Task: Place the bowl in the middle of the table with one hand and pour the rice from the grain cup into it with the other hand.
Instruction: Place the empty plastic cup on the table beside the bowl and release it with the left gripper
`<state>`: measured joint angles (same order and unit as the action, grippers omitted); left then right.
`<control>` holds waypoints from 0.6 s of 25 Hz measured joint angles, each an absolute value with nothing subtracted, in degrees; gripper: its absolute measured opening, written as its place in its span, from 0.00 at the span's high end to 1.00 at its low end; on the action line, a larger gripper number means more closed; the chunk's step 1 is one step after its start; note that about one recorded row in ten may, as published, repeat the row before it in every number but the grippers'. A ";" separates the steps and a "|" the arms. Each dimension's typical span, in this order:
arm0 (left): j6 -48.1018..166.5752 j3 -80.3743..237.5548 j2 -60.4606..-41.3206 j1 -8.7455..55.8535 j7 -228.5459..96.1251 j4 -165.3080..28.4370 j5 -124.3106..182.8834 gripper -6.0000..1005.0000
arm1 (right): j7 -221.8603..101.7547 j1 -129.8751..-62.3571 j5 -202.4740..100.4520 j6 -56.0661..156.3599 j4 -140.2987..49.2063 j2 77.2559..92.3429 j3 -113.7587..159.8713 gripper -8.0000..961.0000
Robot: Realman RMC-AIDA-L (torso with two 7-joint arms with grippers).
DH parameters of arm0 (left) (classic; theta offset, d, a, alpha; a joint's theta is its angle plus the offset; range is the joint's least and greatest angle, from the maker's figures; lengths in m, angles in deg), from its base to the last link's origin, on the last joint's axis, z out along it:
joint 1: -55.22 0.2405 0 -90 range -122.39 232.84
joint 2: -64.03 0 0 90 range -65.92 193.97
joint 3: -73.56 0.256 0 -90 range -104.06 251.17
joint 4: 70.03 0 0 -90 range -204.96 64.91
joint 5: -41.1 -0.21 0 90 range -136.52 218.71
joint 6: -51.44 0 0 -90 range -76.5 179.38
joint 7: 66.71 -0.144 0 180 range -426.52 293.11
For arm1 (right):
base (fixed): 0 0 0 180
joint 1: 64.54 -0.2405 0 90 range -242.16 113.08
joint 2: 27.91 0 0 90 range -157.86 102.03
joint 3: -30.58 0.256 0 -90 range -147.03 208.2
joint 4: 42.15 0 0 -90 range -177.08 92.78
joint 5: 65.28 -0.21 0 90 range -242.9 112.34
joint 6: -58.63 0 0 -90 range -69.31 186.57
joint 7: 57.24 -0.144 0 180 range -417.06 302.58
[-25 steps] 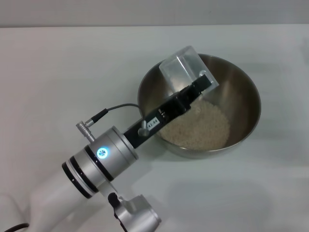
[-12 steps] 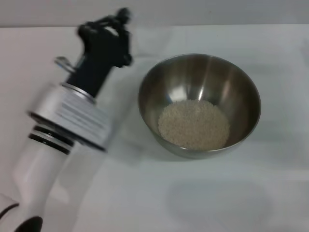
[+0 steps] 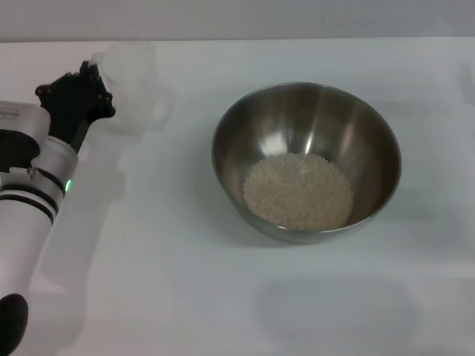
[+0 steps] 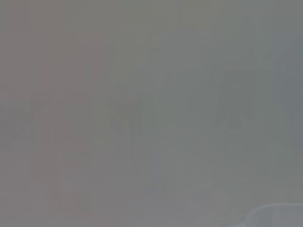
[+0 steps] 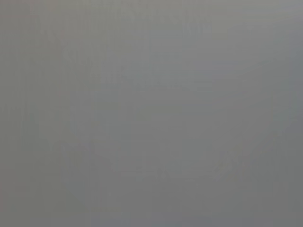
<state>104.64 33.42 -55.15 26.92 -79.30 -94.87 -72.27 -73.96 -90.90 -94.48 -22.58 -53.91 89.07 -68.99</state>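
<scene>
The steel bowl (image 3: 306, 159) stands on the white table (image 3: 223, 297), right of the middle, with a heap of rice (image 3: 298, 190) in its bottom. My left gripper (image 3: 92, 76) is at the far left of the table, well away from the bowl. It is shut on the clear grain cup (image 3: 130, 87), which shows blurred and looks empty just beside the fingers. The left wrist view is a grey blur with a faint pale curved edge (image 4: 277, 213) in one corner. The right gripper is out of view; its wrist view shows only flat grey.
My left arm (image 3: 30, 193) runs along the left edge of the head view. The table's far edge (image 3: 237, 38) crosses the top of the view.
My left gripper has swung the cup away from above the bowl to the far left of the table. The rice now lies uncovered in the bowl. The bowl has not moved.
</scene>
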 joint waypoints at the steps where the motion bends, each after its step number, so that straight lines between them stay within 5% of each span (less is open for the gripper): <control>1: 101.87 32.48 -55.16 26.64 -77.02 -93.99 -72.26 0.92 | -73.98 -90.90 -94.37 -22.58 -53.94 89.07 -68.99 0.18; 15: 96.09 32.40 -55.15 25.90 -76.17 -93.17 -72.19 0.92 | -74.03 -90.53 -94.19 -22.59 -54.33 89.07 -69.18 0.18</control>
